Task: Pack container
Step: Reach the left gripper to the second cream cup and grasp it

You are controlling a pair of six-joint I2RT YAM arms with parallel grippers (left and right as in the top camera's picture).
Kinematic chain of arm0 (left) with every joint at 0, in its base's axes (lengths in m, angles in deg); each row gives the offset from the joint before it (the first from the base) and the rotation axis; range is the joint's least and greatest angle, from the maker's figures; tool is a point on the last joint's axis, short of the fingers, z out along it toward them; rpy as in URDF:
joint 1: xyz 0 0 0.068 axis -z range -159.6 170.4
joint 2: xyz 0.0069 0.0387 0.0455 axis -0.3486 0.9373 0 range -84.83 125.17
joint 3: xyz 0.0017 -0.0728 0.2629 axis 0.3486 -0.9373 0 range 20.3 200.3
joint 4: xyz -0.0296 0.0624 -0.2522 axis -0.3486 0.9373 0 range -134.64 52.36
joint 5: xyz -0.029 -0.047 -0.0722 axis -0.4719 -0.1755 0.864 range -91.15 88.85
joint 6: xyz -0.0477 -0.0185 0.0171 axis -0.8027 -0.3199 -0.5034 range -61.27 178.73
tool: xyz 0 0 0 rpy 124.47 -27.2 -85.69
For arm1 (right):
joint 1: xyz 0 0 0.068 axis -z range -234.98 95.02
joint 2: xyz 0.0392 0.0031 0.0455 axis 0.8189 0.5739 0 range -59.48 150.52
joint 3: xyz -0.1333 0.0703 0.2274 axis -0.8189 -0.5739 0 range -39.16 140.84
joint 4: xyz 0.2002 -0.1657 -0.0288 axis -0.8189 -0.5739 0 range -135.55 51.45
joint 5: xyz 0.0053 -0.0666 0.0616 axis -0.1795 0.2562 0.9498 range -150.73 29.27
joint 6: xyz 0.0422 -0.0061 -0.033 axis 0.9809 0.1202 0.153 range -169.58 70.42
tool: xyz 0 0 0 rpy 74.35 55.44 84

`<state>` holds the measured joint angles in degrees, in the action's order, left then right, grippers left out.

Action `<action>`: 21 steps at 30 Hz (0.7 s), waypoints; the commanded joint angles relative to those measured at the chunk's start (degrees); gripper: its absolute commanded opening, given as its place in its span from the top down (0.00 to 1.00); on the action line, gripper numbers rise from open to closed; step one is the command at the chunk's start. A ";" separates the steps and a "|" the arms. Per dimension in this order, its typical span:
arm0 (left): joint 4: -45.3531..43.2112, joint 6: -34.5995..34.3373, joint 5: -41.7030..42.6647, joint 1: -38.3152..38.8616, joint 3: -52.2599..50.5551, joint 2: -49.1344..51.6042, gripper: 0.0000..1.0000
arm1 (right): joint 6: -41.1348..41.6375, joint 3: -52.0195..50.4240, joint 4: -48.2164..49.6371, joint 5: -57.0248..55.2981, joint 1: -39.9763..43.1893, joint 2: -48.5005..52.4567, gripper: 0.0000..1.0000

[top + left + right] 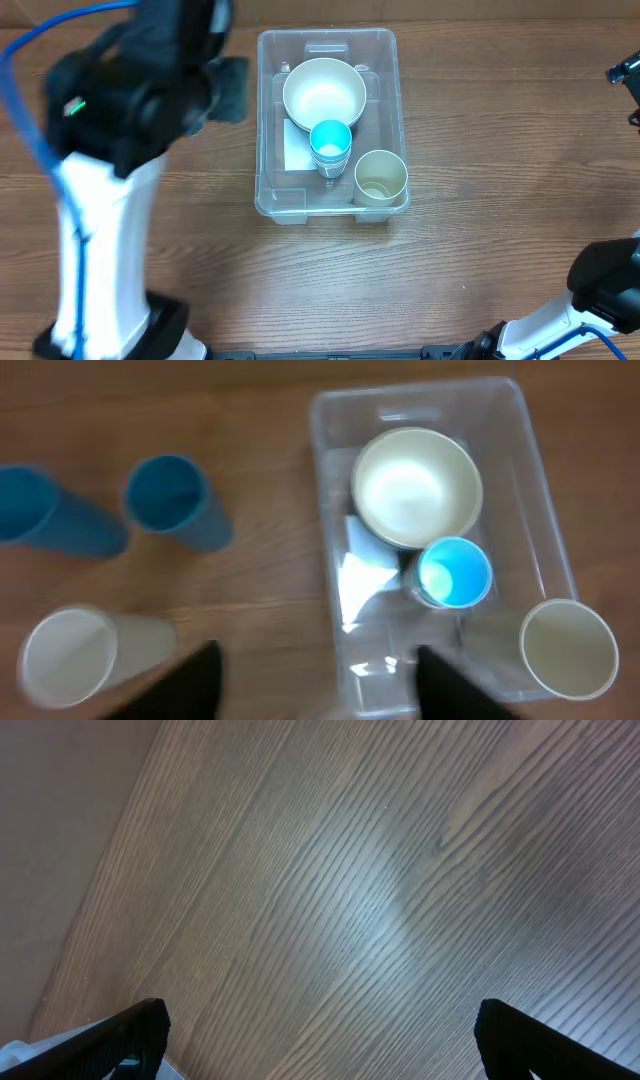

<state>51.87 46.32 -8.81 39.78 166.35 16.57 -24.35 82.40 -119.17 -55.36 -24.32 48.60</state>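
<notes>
Now the left gripper (320, 682) hangs open and empty by the container (322, 510); the right gripper (335, 1038) gapes wide over the table (350, 870).

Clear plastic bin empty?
No: the clear rectangular plastic bin holds a round white bowl, a blue cup and a cream cup.

No legible text on the container (385, 60)

Brown, streaky wood grain covers the table (480, 150). The container (262, 100) is clear, its label (295, 150) white. At frame centre, the bowl (324, 93) is white, one cup (330, 140) light blue and another cup (381, 177) cream.
</notes>
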 commanded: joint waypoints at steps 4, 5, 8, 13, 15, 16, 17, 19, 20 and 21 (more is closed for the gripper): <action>0.28 -7.15 -9.70 -9.40 -24.92 -13.14 0.29 | 0.13 1.29 0.33 -0.13 -0.04 -0.24 0.00; 0.28 -7.15 -9.68 -11.37 -26.88 -13.29 0.29 | 0.13 1.29 0.33 -0.13 -0.04 -0.24 0.00; -2.43 -7.13 -9.66 -17.77 -32.46 -13.29 0.21 | 0.13 1.29 0.33 -0.13 -0.04 -0.24 0.00; -13.29 -5.07 -8.11 -27.08 -43.95 -13.18 0.15 | 0.13 1.29 0.33 -0.13 -0.04 -0.24 0.00; -18.01 -3.87 -6.03 -28.44 -47.89 -13.03 0.15 | 0.13 1.29 0.35 -0.13 -0.04 -0.24 0.00; -20.59 -3.85 -6.05 -28.74 -50.16 -12.92 0.15 | 0.13 1.29 0.33 -0.13 -0.04 -0.24 0.00; -21.88 -3.87 -5.95 -28.83 -51.32 -12.90 0.14 | 0.13 1.29 0.33 -0.13 -0.04 -0.24 0.00; -24.22 -3.85 -5.79 -28.83 -53.44 -12.79 0.14 | 0.13 1.29 0.33 -0.13 -0.04 -0.24 0.00; -26.10 -2.93 -5.22 -28.83 -55.32 -12.66 0.14 | 0.13 1.29 0.33 -0.13 -0.04 -0.24 0.00; -27.17 -2.16 -4.42 -28.83 -56.17 -12.59 0.14 | 0.13 1.29 0.33 -0.13 -0.04 -0.24 0.00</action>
<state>27.19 41.56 -15.41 11.30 112.89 3.89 -24.33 82.40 -119.08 -55.16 -24.32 48.60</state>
